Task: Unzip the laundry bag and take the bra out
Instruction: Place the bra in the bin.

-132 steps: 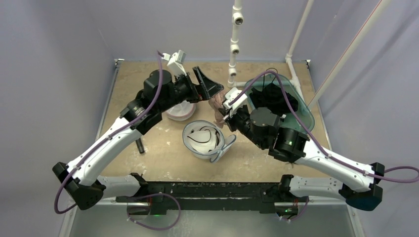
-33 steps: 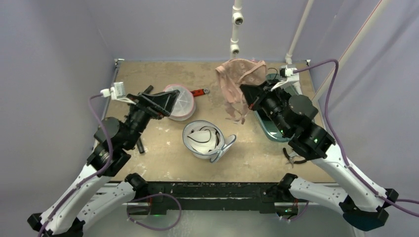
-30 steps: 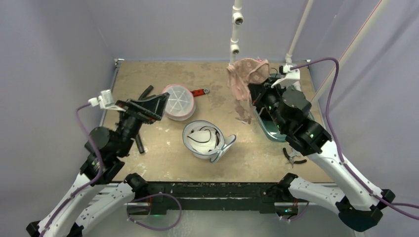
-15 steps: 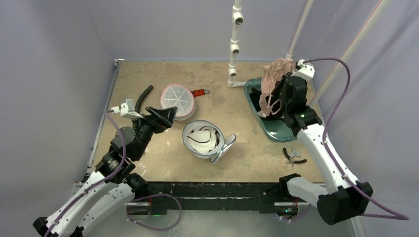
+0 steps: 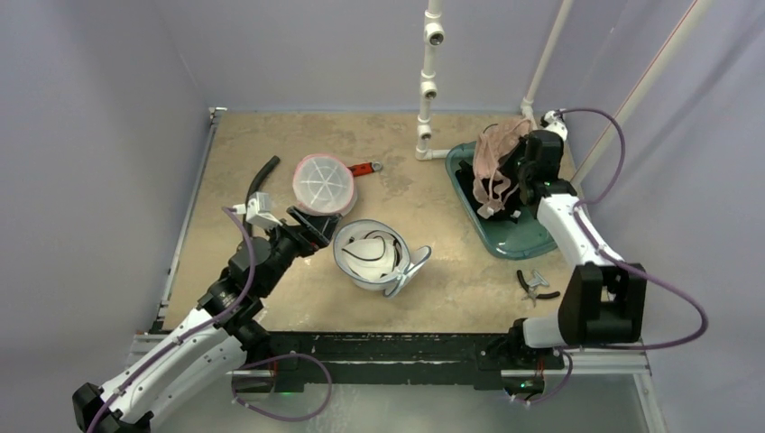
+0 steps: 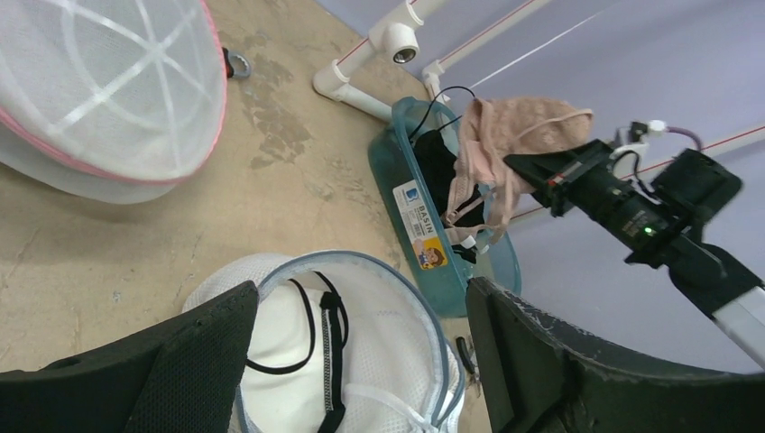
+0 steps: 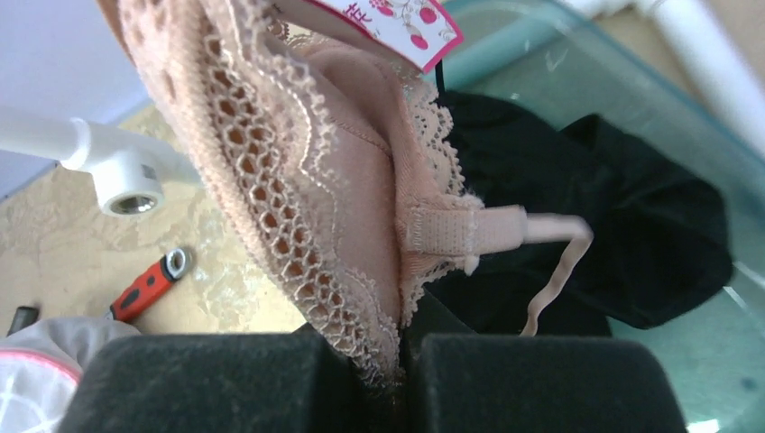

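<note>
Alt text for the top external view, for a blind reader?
The shut right gripper holds a pink lace bra over a teal basin at far right. The left gripper, jaws open, is beside the open white laundry bag at centre.

Beneath the right claw (image 5: 507, 170) sits a teal basin (image 5: 529, 245) holding a black garment (image 7: 645, 239); pliers (image 5: 534, 285) lie nearward of it, a pink-rimmed mesh pod (image 5: 320, 182) well left.

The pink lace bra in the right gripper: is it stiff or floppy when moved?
Probably floppy: the bra hangs in folds from the right gripper, a strap dangling. Likely light, since a pinch at one edge carries it. Its open lace might snag.
</note>
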{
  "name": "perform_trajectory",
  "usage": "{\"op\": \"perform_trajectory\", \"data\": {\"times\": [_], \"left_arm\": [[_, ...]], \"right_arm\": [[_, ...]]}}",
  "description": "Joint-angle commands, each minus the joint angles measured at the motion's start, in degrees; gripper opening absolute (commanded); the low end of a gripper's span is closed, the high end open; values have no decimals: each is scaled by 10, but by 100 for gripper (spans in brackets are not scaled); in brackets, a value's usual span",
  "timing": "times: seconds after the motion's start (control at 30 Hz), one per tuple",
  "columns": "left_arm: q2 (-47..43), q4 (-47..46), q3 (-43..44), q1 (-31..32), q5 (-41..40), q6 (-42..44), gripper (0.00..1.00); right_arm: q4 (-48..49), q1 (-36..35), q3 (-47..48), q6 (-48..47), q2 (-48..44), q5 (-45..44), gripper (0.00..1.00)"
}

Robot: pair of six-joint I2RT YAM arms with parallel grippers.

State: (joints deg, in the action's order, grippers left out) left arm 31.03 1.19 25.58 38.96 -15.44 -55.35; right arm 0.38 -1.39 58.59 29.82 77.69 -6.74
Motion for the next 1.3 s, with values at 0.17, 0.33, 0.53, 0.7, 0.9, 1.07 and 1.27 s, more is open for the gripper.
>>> {"op": "perform_trajectory", "data": {"times": [0.17, 0.33, 0.53, 0.7, 0.9, 1.07, 1.27], "left_arm": [[1, -38, -18, -3, 24, -20, 83], [20, -61, -35, -2, 41, -30, 83], [51, -88, -45, -2, 71, -38, 83], [54, -83, -44, -3, 74, -43, 82], [39, -69, -49, -2, 65, -44, 83], [30, -60, -51, -2, 61, -43, 83], [23, -50, -52, -2, 60, -39, 83]], "right_arm": [[47, 46, 29, 58, 107, 112, 0], [38, 56, 24, 78, 142, 131, 0], [43, 66, 10, 101, 165, 175, 0], [20, 68, 12, 102, 180, 175, 0], [-1, 68, 2, 82, 163, 151, 30], [-24, 68, 3, 63, 129, 100, 57], [-57, 66, -14, 49, 65, 58, 68]]}}
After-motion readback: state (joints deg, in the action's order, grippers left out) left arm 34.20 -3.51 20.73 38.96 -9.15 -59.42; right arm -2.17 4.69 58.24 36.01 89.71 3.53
